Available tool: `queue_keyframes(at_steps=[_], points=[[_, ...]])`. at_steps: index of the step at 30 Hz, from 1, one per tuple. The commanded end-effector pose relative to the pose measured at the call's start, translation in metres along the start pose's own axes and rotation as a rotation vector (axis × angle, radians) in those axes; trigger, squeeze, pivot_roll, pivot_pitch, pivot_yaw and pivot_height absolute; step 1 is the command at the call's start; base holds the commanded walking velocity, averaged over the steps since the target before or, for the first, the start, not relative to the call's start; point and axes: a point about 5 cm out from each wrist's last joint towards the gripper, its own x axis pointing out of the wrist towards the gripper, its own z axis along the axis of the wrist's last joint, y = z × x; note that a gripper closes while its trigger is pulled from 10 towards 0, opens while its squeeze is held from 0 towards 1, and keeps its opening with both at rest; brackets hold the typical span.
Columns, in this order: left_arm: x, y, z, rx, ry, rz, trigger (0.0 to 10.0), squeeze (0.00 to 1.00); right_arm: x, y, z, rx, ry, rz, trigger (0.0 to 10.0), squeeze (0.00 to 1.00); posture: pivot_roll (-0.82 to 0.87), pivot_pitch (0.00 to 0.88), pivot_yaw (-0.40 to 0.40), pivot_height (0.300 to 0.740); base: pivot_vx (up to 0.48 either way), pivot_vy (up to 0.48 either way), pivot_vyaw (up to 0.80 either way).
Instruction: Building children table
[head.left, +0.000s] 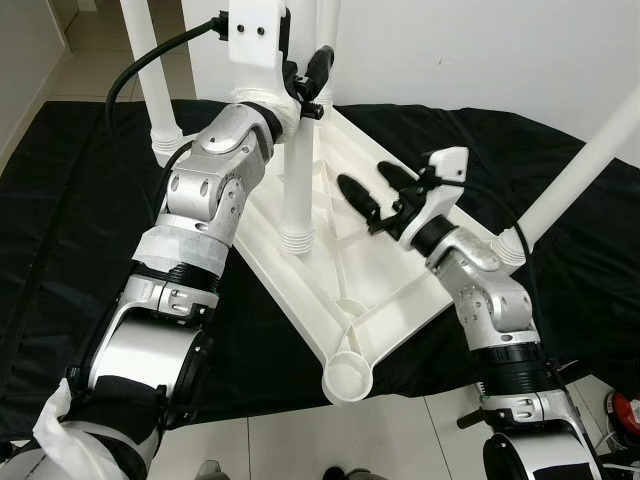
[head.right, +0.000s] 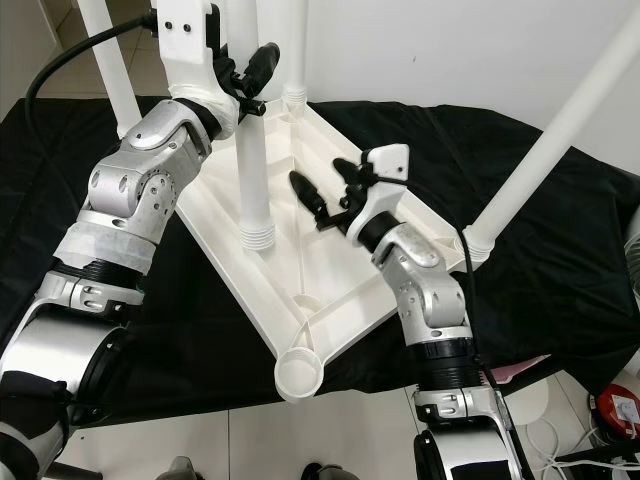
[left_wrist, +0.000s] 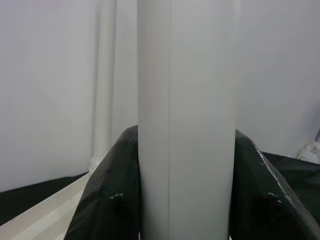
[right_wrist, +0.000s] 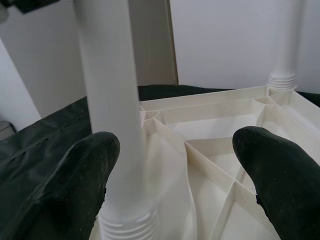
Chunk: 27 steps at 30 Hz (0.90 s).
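Item: white plastic tabletop (head.left: 330, 200), lying underside-up on a black cloth (head.left: 80, 200) on a table. Three legs stood in corner sockets; the near corner socket (head.left: 349, 376) was empty.

Item: fourth leg (head.left: 299, 170), loose, upright, its threaded end resting on the ribbed underside near the middle of the tabletop, well apart from the empty socket.

Risks, as I judged them from the console. The leg was gripped high while its threaded foot sat on a rib, so it could skid or swing once I lifted it. Carrying it to the near socket would bring it close to the right arm, and a knock there could jolt the leg in my grip. If it met the socket tilted, the threads might bind or cross. Pushing down could also slide the tabletop on the cloth.

Item: left gripper (head.left: 310, 85). Fingers closed around the loose leg on its upper part, one pad on each side.

Item: right gripper (head.left: 375, 200). Fingers spread wide, holding nothing, hovering over the tabletop just beside the loose leg, touching neither as far as I could tell.
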Motion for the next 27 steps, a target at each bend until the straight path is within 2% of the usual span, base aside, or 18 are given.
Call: queue_keyframes(at_steps=[1, 3, 10, 14, 27], points=[[0.006, -0.015, 0.011, 0.023, -0.042, -0.134, 10.0, 0.00, 0.000, 0.004, -0.005, -0.006, 0.032, 0.024, 10.0, 0.00, 0.08, 0.047, -0.064, 0.740, 0.000, 0.000, 0.00], [0.010, -0.023, 0.015, 0.020, -0.063, -0.146, 10.0, 0.00, 0.004, 0.007, -0.012, -0.001, 0.063, 0.032, 10.0, 0.00, 0.09, 0.046, -0.067, 0.740, 0.000, 0.000, 0.00], [0.014, -0.033, 0.020, 0.015, -0.084, -0.167, 10.0, 0.00, 0.011, 0.007, -0.015, 0.001, 0.076, 0.030, 10.0, 0.00, 0.09, 0.053, -0.068, 0.740, 0.000, 0.000, 0.00], [0.016, -0.051, 0.023, -0.006, -0.107, -0.212, 10.0, 0.00, 0.026, 0.007, -0.012, -0.017, 0.067, 0.012, 10.0, 0.00, 0.10, 0.059, -0.068, 0.740, 0.000, 0.000, 0.00], [0.017, -0.067, 0.019, -0.025, -0.104, -0.259, 10.0, 0.00, 0.038, 0.004, -0.008, -0.054, 0.067, -0.002, 10.0, 0.00, 0.10, 0.063, -0.070, 0.740, 0.000, 0.000, 0.00]])
